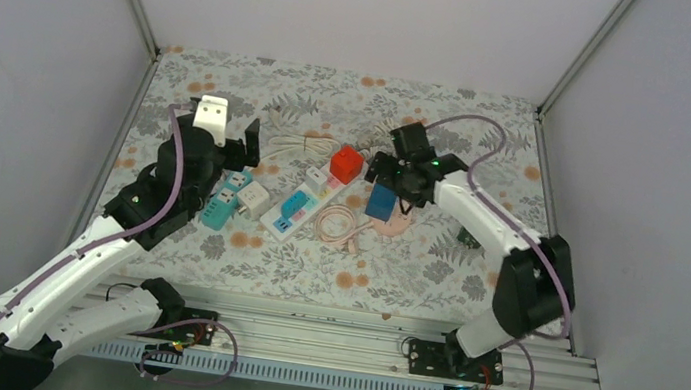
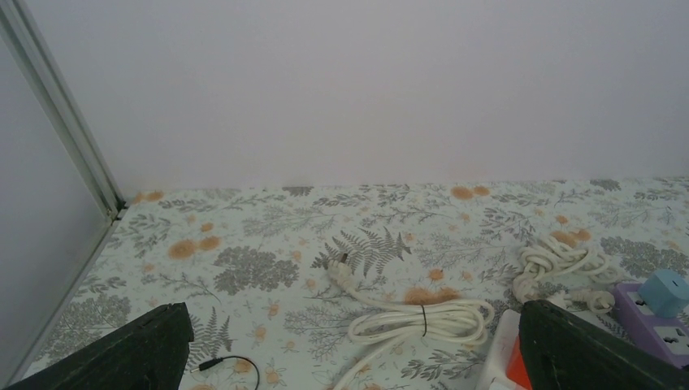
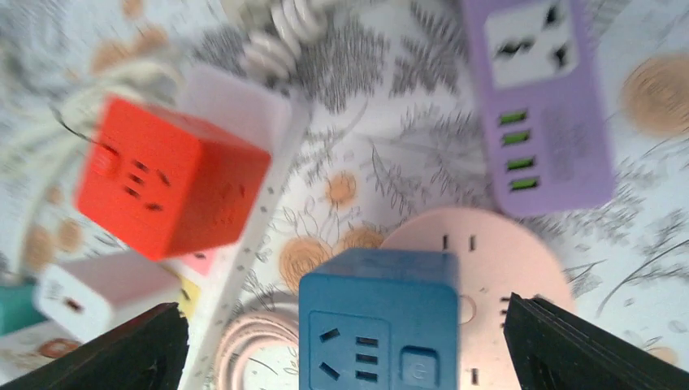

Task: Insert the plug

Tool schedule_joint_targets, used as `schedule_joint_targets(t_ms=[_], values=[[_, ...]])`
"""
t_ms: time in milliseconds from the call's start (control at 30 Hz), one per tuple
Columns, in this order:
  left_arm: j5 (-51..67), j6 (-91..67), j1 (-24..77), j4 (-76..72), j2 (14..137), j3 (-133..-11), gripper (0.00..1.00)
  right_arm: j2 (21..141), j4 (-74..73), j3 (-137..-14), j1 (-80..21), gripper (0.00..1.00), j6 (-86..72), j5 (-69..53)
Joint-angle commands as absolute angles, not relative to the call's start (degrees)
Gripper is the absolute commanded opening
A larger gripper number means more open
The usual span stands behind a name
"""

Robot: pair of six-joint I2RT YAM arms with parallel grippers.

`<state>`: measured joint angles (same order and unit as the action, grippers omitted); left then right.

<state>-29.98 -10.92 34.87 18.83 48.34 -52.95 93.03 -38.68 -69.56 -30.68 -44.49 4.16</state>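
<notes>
Black fingers (image 3: 106, 349) of the right gripper (image 3: 345, 349) are standing wide apart on both sides of the blue cube plug (image 3: 378, 317), not touching it, probably because the plug is already sitting on the round pink socket (image 3: 496, 260) near the middle of the worktop (image 1: 312, 261), toward its right edge; the left gripper (image 2: 357, 349) is hanging with fingers apart and empty near the left edge, out of the way

The left arm (image 1: 75, 265) and right arm (image 1: 482, 213) share white links, black joints, black jaws and a trailing lilac cable (image 1: 477, 120); a green light (image 1: 434, 162) dots the right wrist.
</notes>
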Motion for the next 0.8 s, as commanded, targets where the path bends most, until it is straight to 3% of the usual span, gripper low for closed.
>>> schedule_joint_targets(t_ms=[0, 433, 767], values=[[-30.44, -11.32, 34.80, 17.81, 48.89, -53.30, 1.00, 85.22, -35.82, -66.85, -26.52, 1.00, -41.34, 8.27], [-24.65, -11.95, 34.80, 16.40, 49.31, -53.61, 1.00, 66.61, -32.45, -51.51, -7.82, 1.00, -37.88, 14.99], [-21.91, -13.34, 34.80, 15.75, 49.25, -52.68, 1.00, 74.12, -29.67, -45.03, 3.50, 1.00, -37.08, 8.62]])
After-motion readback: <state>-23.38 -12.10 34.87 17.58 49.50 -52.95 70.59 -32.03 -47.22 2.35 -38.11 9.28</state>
